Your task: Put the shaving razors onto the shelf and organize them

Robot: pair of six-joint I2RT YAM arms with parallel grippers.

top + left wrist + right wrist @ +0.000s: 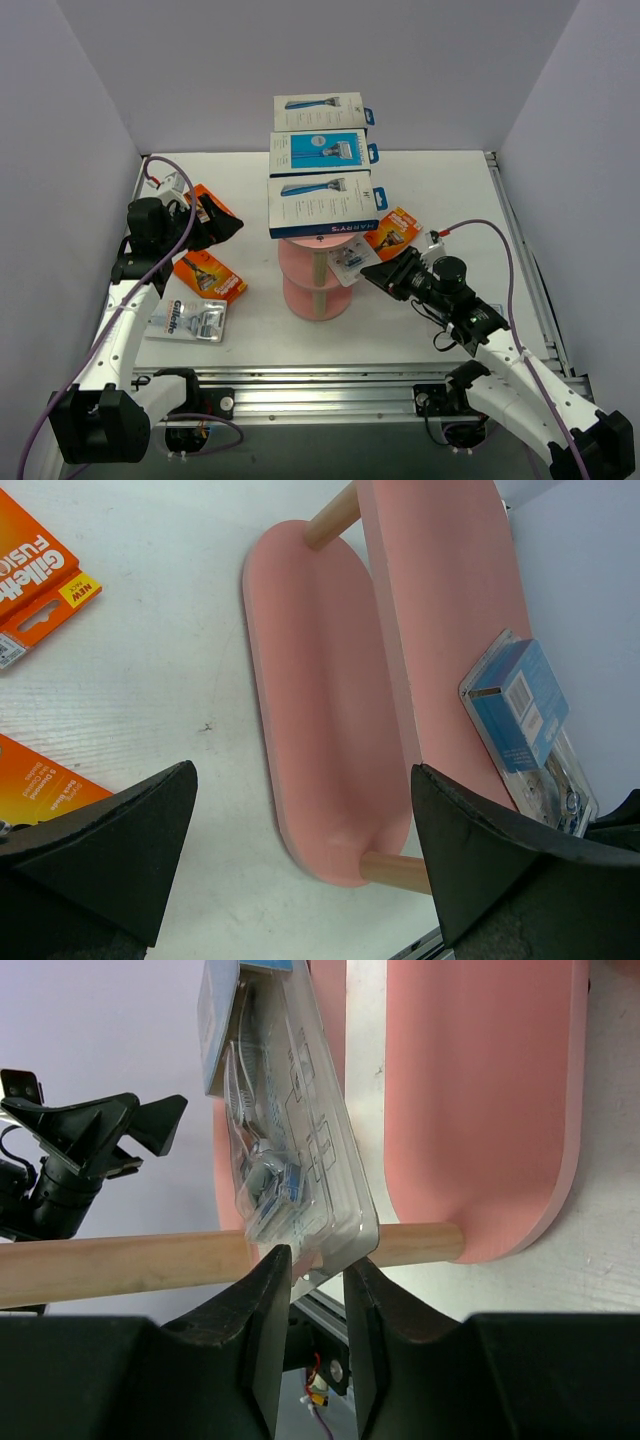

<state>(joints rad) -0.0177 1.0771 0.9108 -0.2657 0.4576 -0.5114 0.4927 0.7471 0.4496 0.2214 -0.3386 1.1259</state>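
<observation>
Here, the right pincer (318, 1260) has its two black fingers (262, 1310) drawn close, leaving only a narrow slot. The lower corner of a clear blister pack with a blue card insert (290, 1140) is nipped in that slot. The pack stands tilted, its upper part leaning in over a lower tier of the pink three-tier stand (480, 1110), just in front of the stand's beige wooden post (120, 1265). From above, the same pack (350, 262) juts out from the right side of the stand (315, 295), with the right pincer (372, 272) at its outer end.

The left pincer (300, 780) is spread as wide as it goes and holds nothing. Its black fingers (100, 850) frame the stand (320, 710) from well apart, and it touches none of the packs. In the overhead view it (225, 225) hangs over the left part of the white bench (440, 190).

Three white-and-blue Harry's boxes (323, 205) lie flat in a row, front to back, on the stand's top tier, edges touching or overlapping. One orange blister card (395, 232) lies on the bench just right of the stand, behind the right pincer. A second orange card (208, 275) lies left of the stand, and a third orange card (205, 205) lies under the left pincer. A clear Gillette pack (190, 320) lies nearer the front-left edge.
</observation>
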